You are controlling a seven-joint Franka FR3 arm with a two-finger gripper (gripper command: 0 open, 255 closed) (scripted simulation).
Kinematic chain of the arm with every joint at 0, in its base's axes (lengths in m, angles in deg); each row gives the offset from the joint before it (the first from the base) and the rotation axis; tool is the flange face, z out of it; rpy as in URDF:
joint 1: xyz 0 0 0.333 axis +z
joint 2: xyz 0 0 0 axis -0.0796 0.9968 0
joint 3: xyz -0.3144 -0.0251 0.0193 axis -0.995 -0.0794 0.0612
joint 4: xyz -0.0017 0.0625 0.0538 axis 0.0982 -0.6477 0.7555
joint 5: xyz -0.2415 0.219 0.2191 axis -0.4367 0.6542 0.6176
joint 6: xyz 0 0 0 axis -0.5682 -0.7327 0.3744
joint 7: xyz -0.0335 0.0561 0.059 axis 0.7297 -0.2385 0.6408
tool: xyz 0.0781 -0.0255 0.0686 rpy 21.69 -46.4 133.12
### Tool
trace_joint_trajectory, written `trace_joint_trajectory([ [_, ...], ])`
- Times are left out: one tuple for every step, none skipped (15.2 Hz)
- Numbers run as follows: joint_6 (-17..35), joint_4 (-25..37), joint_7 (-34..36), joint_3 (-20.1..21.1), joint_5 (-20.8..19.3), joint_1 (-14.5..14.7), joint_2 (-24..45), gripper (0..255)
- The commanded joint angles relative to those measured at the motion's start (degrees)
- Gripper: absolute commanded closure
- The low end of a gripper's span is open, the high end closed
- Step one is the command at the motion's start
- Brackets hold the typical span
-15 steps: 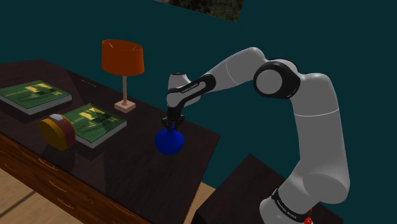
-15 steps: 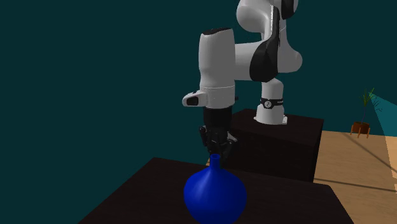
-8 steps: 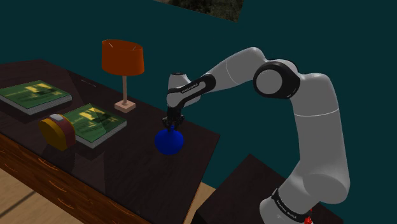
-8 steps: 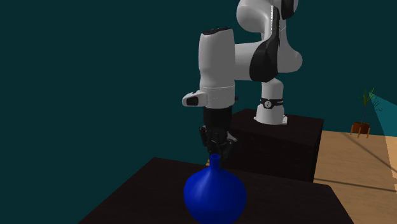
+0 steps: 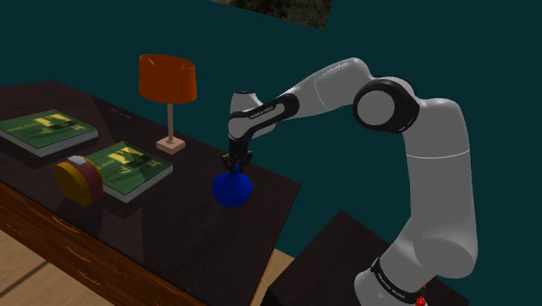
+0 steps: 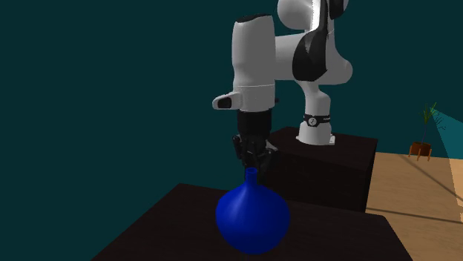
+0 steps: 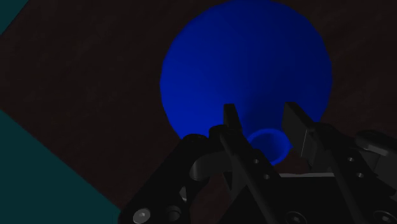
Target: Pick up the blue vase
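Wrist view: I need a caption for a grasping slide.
Black gripper clasps the blue vase by its narrow neck, dark tabletop beneath.

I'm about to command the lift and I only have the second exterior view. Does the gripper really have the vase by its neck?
Observer: Yes. In the wrist view the gripper is shut on the neck of the blue vase, with one finger on each side of its open mouth.
Operator: Is anything close by that the lift could hit?
Observer: In the shoulder view the nearest thing is a lamp with an orange shade. It stands apart from the vase, toward that view's left.
Operator: What is beyond the lamp?
Observer: A green book and a round yellow and red object sit farther to that view's left on the dark table.
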Motion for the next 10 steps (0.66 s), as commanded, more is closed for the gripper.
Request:
trace_joint_trajectory([
  [-0.96,-0.05,-0.05,0.0,0.01,-0.04,-1.06,255],
  [-1.52,0.04,-0.05,0.0,0.01,-0.04,-1.53,255],
  [-2.07,0.12,-0.05,0.0,0.02,-0.05,-2.0,255],
  [-2.62,0.19,-0.05,0.0,0.02,-0.05,-2.48,255],
  [-3.18,0.3,-0.05,0.01,0.03,-0.05,-2.94,255],
  [-3.75,0.42,-0.05,0.01,0.03,-0.05,-3.38,255],
  [-4.32,0.55,-0.05,0.01,0.03,-0.05,-3.83,255],
  [-4.91,0.72,-0.05,0.01,0.04,-0.06,-4.24,255],
  [-4.99,0.73,-0.05,0.01,0.04,-0.06,-4.31,255],
  [-5.0,0.74,-0.05,0.01,0.04,-0.06,-4.31,255],
])
